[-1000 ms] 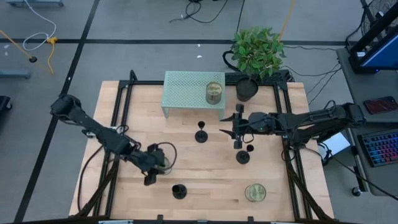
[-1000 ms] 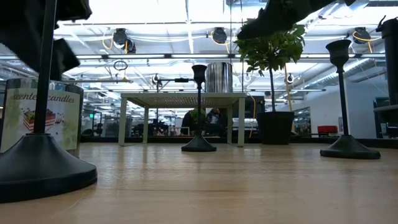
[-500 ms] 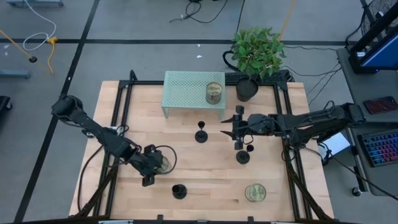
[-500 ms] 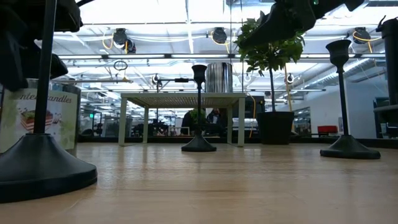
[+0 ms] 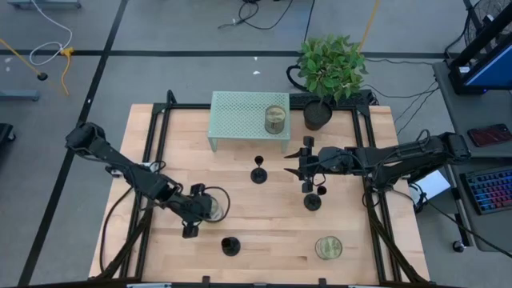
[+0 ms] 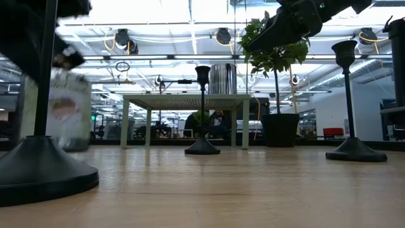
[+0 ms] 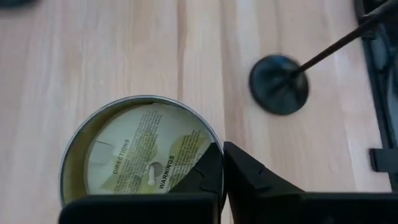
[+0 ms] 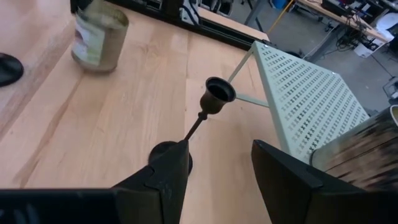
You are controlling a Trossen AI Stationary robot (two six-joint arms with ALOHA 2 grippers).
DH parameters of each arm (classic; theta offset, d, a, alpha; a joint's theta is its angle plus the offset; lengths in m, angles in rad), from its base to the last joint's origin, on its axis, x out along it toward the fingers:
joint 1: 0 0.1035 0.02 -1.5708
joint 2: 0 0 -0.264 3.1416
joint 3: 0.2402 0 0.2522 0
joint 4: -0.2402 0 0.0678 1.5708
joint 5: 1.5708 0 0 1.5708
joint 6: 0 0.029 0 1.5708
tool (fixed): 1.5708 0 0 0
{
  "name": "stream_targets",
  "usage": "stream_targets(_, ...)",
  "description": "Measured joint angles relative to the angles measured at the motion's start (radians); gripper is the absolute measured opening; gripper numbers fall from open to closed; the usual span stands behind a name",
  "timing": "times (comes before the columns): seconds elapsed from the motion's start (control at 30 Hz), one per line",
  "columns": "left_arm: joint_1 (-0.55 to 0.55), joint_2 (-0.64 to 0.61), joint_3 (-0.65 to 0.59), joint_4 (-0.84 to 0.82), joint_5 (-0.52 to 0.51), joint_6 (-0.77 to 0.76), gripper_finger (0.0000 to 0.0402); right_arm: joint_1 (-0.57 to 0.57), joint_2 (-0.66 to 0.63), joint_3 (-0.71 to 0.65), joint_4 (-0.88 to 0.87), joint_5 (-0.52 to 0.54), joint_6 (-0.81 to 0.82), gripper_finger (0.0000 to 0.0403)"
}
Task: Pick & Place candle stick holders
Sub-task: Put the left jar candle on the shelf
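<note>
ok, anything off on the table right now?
Nothing spilled or toppled; the candlestick holders stand upright. One oddity: the left tool is pinching the rim of a candle jar, not a holder. The right tool is open, facing the centre holder.

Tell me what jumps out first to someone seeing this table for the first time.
Three black candle holders stand on the wood: one mid-table, one near the right gripper, one at the front edge. The left gripper is shut on a candle jar at front left. The right gripper is open, facing the middle holder.
</note>
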Motion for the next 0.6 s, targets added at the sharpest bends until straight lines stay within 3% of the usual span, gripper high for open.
stream_targets(0.1,0.027,-0.001,0.097,-0.073,-0.001,0.084,0.0008,0.000,0.000,0.000,0.000,0.000,-0.012,0.0169)
stream_targets(0.4,0.182,-0.001,0.462,-0.573,-0.074,0.299,0.0004,0.000,0.000,0.000,0.000,0.000,-0.012,0.0169)
stream_targets(0.6,0.382,-0.002,0.556,-0.573,-0.079,0.542,0.0004,0.000,0.000,0.000,0.000,0.000,-0.011,0.0169)
